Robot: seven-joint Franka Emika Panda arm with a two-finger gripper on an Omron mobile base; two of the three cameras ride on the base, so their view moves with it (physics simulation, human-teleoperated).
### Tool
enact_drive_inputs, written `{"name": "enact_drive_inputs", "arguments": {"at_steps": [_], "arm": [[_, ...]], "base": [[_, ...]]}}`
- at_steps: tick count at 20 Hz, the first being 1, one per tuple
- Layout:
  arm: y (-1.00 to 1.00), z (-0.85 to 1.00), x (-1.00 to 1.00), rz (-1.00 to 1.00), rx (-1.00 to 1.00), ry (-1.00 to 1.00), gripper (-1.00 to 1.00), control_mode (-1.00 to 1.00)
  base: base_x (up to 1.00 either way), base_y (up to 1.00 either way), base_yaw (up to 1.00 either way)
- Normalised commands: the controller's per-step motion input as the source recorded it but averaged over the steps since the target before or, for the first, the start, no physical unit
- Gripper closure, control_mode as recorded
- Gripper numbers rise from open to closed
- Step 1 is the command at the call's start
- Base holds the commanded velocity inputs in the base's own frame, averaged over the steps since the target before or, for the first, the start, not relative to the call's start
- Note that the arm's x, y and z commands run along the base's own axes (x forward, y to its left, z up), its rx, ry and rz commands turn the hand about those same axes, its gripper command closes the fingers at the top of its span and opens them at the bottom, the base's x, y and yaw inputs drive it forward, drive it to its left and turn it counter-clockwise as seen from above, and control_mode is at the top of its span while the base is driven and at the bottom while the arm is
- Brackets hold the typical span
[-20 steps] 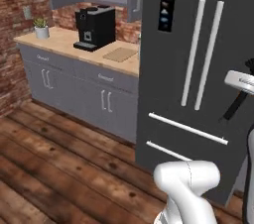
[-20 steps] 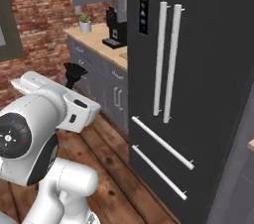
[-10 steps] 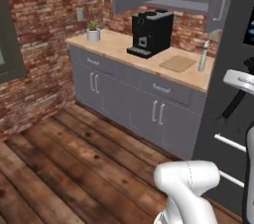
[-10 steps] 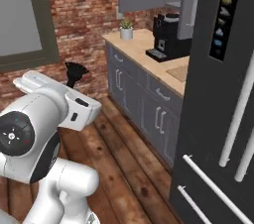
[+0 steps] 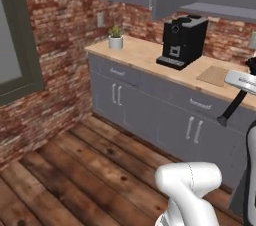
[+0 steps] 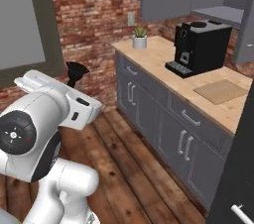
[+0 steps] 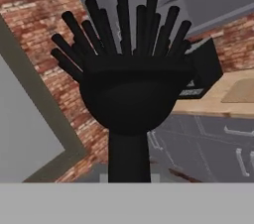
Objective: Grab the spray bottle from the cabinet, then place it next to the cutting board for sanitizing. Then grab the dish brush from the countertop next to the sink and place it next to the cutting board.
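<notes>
My gripper (image 7: 129, 171) is shut on the dish brush (image 7: 129, 84), whose black bristly head stands up right before the hand camera. In the left base view the brush's slim handle (image 5: 231, 107) hangs down-left below the hand at the right edge. From the right base view the brush's head (image 6: 77, 72) sticks up above the white hand. The cutting board (image 5: 215, 75) (image 6: 221, 90) lies flat on the countertop (image 5: 140, 52) to the right of a black coffee machine. An open grey cabinet (image 5: 220, 10) hangs above it. The spray bottle and the sink are out of view.
A black coffee machine (image 5: 181, 42) (image 6: 201, 47) stands on the counter, a small potted plant (image 5: 115, 37) near its left end. Grey base cabinets (image 5: 150, 115) run below. Brick wall with a dark-framed window (image 5: 20, 35) is on the left. Wooden floor (image 5: 90, 170) lies open in front.
The whole picture has swung left as the base moved: the fridge has mostly left the views, and the counter, brick wall and window have come in. The brush stays in the shut gripper.
</notes>
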Motion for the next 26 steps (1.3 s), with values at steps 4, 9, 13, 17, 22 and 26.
{"name": "enact_drive_inputs", "arguments": {"at_steps": [4,9,13,17,22,26], "arm": [[0.0,0.0,0.0,0.0,0.0,0.0,1.0,1.0],[0.0,0.0,0.0,0.0,0.0,0.0,1.0,1.0],[0.0,0.0,0.0,0.0,0.0,0.0,1.0,1.0],[0.0,0.0,0.0,0.0,0.0,0.0,1.0,1.0],[0.0,0.0,0.0,0.0,0.0,0.0,1.0,1.0],[0.0,0.0,0.0,0.0,0.0,0.0,1.0,1.0]], "base": [[1.0,0.99,-0.24],[1.0,0.89,-0.35],[1.0,0.7,-0.4],[0.84,-0.06,-0.36],[0.42,-0.43,-0.33],[0.13,-0.5,-0.35]]}}
